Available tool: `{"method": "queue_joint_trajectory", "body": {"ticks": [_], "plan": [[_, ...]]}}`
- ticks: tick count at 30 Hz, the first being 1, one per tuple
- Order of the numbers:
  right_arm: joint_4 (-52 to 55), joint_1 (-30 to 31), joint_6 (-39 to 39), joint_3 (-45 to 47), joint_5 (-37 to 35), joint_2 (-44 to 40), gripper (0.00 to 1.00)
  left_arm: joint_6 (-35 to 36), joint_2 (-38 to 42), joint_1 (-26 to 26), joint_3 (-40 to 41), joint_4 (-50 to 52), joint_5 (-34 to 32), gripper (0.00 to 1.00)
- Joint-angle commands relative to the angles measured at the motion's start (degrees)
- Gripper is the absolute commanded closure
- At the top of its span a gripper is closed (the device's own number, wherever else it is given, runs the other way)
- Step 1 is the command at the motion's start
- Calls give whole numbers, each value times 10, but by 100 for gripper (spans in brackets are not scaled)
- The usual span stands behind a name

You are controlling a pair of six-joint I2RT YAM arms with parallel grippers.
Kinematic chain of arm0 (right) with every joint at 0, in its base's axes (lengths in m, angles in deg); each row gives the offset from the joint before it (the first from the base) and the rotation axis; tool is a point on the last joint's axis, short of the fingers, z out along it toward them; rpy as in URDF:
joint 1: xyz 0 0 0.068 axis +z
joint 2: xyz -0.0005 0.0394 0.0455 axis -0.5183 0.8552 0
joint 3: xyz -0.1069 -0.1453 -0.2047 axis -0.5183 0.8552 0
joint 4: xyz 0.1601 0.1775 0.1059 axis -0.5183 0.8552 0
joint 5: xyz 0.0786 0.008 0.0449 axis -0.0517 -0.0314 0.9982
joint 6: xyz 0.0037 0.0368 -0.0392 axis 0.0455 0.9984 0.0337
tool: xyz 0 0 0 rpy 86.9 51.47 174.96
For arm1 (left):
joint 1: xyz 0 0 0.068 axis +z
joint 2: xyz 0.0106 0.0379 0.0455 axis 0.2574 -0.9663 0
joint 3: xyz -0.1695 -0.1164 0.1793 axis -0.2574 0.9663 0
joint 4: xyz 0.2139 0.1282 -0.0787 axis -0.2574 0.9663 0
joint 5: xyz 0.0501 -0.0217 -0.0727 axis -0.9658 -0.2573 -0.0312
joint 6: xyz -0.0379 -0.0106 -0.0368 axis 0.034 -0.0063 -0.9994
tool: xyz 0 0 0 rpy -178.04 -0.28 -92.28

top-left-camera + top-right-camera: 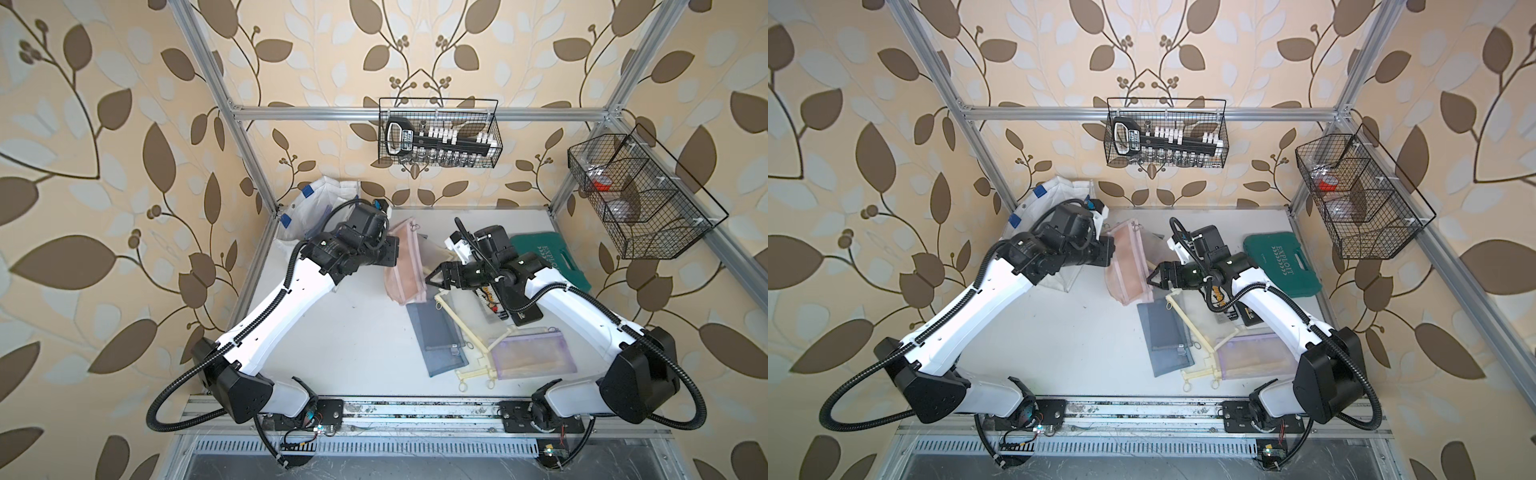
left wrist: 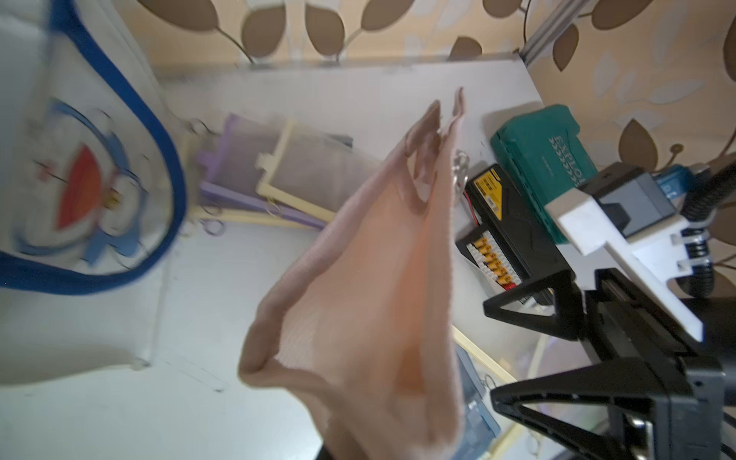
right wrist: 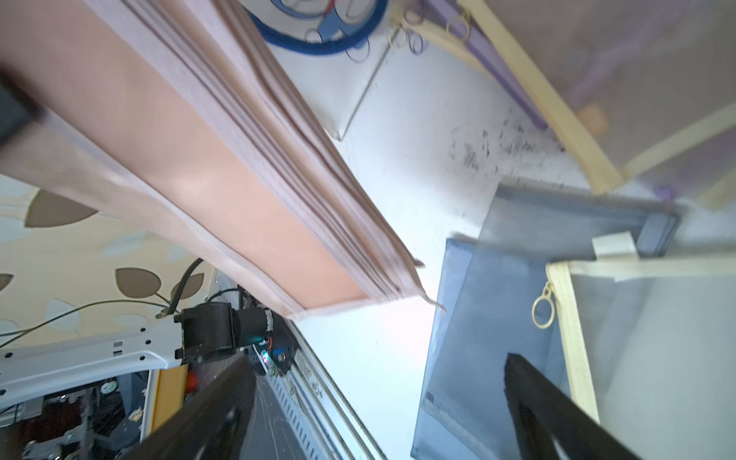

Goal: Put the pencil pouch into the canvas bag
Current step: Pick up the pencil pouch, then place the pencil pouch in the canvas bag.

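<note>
Left gripper (image 1: 390, 251): jaws together, clamped on one edge of the pink pencil pouch (image 1: 405, 270). The contact point itself is hidden behind the wrist.
Right gripper (image 1: 430, 277): jaws apart, nothing between them, just beside the opposite edge of the pouch.
Pencil pouch: hangs from the left gripper over the middle of the table (image 1: 353, 340), toward the far edge. In the left wrist view it sags limp (image 2: 370, 298) and appears clear of the surface.
Canvas bag (image 1: 320, 203): lies at the far left corner of the table, partly under the left arm (image 1: 291, 291). We cannot tell how wide its mouth stands.
Risk, slip: we judge the grip to be narrow. A quick swing toward the corner can pull the smooth fabric out of the jaws.
Risk, snag: the loose lower end can catch on the bag's rim or its blue rope handle (image 2: 177, 187), then fold outside instead of dropping in.
Risk, bag shift: the bag is soft and unheld. A push from the pouch or the wrist can flatten the mouth or shove the bag off the corner.
Risk, collision: the right gripper stands close. If it does not clear, its open jaws can hook the pouch.
Risk, drag: the pouch's lower corner hangs near the blue pouch (image 1: 434, 336). A low path can sweep that one along.
</note>
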Motion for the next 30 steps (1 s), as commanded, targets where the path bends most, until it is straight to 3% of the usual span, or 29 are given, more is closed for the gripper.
{"method": "queue_joint_trajectory", "body": {"ticks": [1,15,19,30], "plan": [[46,2,-14,-30,-22,-5,4,128,-8,16,-88,77,-122,100],[74,2,-16,-66,-27,-12,2,413,-172,126,-374,-11,-305,100],[73,1,-17,-68,-27,-8,2,470,-186,160,-356,-58,-330,100],[68,1,-20,-107,-21,36,3,432,-186,238,-202,-59,-238,100]]}}
